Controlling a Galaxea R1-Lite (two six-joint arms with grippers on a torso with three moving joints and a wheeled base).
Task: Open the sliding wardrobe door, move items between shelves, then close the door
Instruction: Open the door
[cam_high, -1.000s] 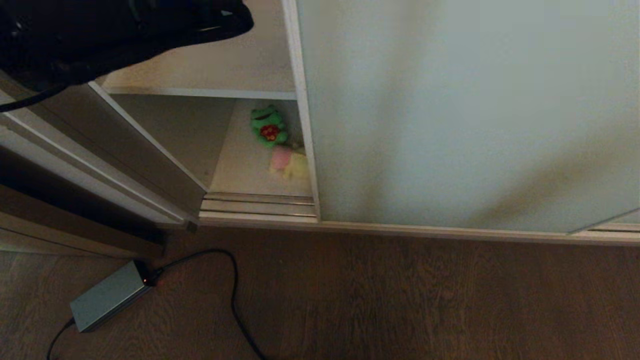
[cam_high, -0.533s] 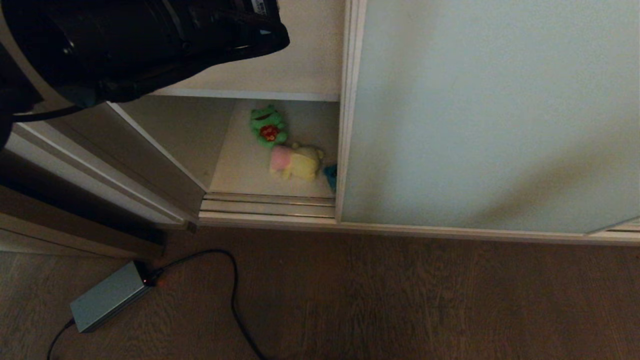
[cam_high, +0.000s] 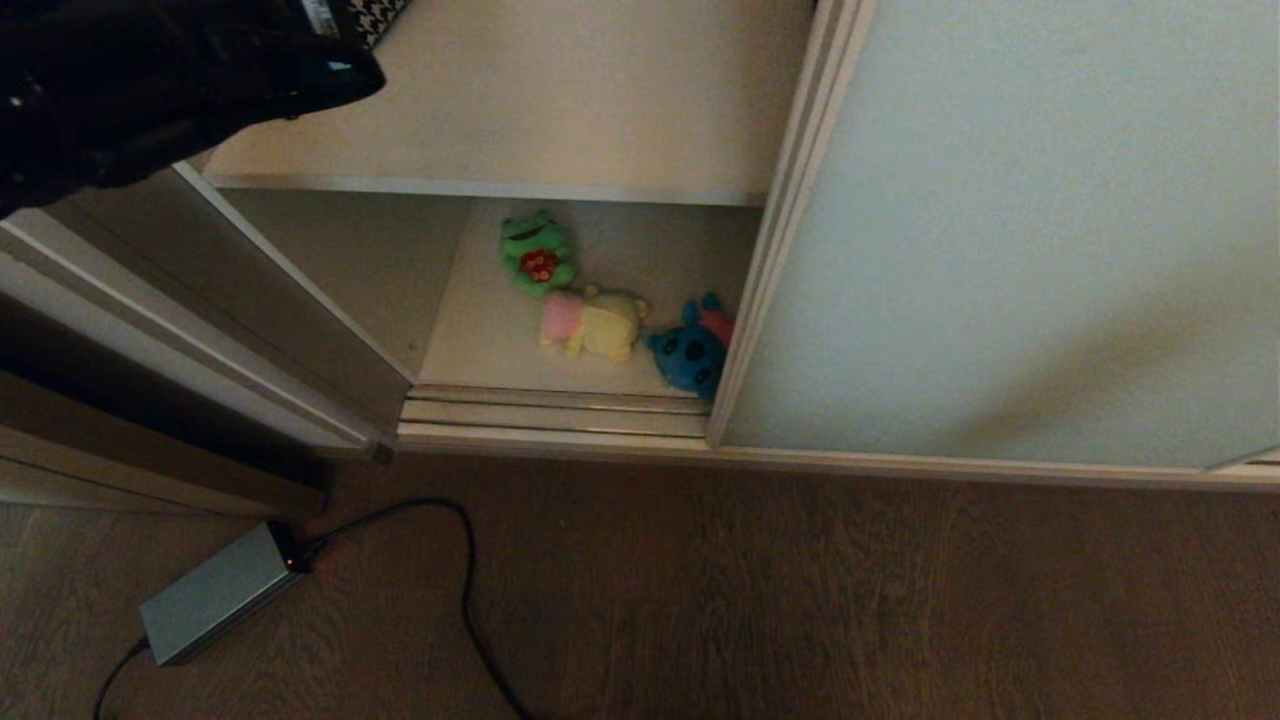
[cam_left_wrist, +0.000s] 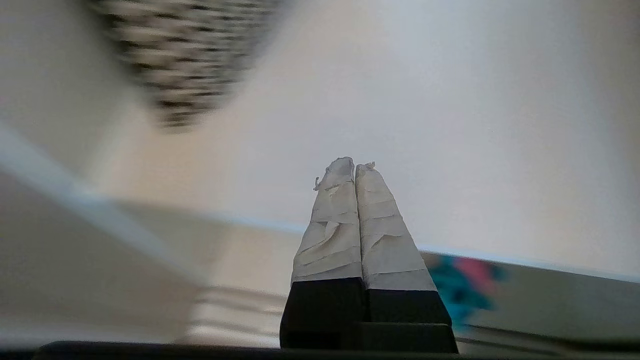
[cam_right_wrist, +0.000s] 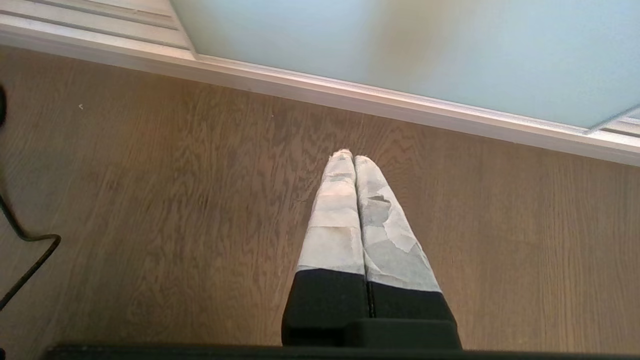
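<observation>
I see the sliding wardrobe door (cam_high: 1010, 240) standing upright, its long axis running top to bottom, filling the right of the head view; its off-white leading edge slants from top centre down to the lower middle. Compared with a second ago that edge sits farther right, so the opening is wider. The blue plush (cam_high: 692, 350), hidden then, now lies on the lower shelf (cam_high: 480, 340) right against the door's edge, with the yellow plush (cam_high: 594, 325) stretched left to right just beside it and a green frog plush (cam_high: 536, 252) behind. The upper shelf (cam_high: 560, 110) spans the top centre, bare-faced and beige. My left claw (cam_left_wrist: 354, 166) hovers above the upper shelf with its taped fingers pressed together, holding nothing; the arm shows as a dark mass at upper left. My right claw (cam_right_wrist: 353, 156) hangs over the wood-grain floor (cam_high: 800, 600), fingers also together. A grey power brick (cam_high: 215, 592) and its cable (cam_high: 462, 590) lie on the floor at lower left.
</observation>
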